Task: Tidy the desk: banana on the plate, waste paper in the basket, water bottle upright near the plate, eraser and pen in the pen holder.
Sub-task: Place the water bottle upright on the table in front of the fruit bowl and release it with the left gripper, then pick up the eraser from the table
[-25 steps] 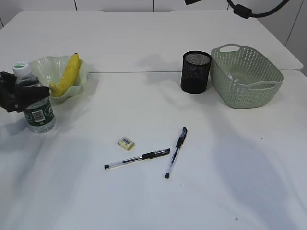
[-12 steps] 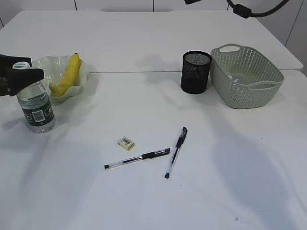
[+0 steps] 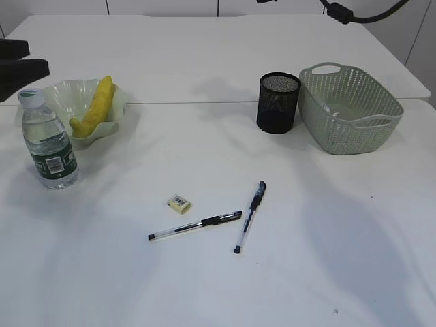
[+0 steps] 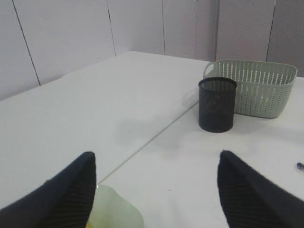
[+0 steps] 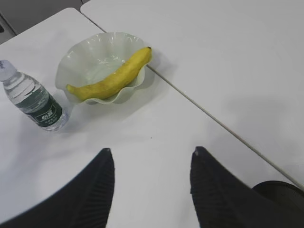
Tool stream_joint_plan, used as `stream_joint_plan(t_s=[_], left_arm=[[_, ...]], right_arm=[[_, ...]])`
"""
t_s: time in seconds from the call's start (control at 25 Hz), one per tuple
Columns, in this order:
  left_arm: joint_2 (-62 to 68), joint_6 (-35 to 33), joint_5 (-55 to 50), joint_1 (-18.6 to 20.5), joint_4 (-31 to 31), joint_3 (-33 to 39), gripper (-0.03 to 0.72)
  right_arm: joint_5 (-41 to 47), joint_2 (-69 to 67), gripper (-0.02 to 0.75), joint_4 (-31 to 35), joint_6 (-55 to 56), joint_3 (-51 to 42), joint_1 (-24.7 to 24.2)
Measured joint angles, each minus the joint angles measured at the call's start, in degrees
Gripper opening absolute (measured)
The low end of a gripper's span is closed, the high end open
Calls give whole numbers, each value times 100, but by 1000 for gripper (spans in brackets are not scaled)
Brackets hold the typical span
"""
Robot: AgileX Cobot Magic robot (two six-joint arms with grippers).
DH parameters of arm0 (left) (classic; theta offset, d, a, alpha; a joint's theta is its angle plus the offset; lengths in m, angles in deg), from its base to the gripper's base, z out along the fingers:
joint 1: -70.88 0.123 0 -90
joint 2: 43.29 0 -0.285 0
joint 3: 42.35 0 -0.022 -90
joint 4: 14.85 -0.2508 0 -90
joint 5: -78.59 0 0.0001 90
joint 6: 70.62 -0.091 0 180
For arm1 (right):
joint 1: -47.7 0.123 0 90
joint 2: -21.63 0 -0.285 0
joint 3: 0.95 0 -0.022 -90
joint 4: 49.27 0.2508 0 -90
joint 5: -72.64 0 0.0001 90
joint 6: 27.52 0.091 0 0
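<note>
the left jaws (image 3: 20, 68) hang released above the bottle (image 3: 49, 142), which stands just beside the plate (image 3: 68, 95) with the banana (image 3: 95, 105); a low swing could tip it. the eraser (image 3: 178, 203) and two pens (image 3: 195, 226) lie on the bench (image 3: 327, 245), flat and easy to push away. the right jaws (image 5: 149, 185) are released too.

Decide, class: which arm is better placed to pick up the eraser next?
Probably the left. Its open gripper hangs empty above the water bottle, on the eraser's side of the table; the right arm is only visible high above the pen holder.
</note>
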Motion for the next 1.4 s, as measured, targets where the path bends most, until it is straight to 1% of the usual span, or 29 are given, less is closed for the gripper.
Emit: stream_joint_plan(t_s=[0.2, 0.44, 0.64, 0.8, 1.0, 1.08, 1.24, 1.4], left_arm=[[-603, 274, -24, 0, -14, -101, 559], [-1110, 537, 9, 0, -14, -294, 559], [-1391, 1089, 46, 0, -43, -374, 554], [-1846, 1443, 196, 0, -58, -394, 521], [-2642, 2133, 640, 0, -135, -394, 505], [-3000, 2568, 887, 0, -239, -394, 503], [-3692, 3420, 1484, 0, -363, -394, 502], [-4250, 4092, 1959, 0, -372, -394, 501]], right_arm=[[228, 0, 389, 82, 60, 92, 0], [309, 0, 389, 155, 145, 153, 0], [356, 0, 389, 188, 295, 167, 0], [370, 0, 389, 137, 547, 167, 0], [370, 0, 389, 138, 1095, 167, 49], [370, 0, 389, 185, 1359, 167, 101], [370, 0, 389, 260, 1625, 167, 349], [370, 0, 389, 282, 1857, 167, 699]])
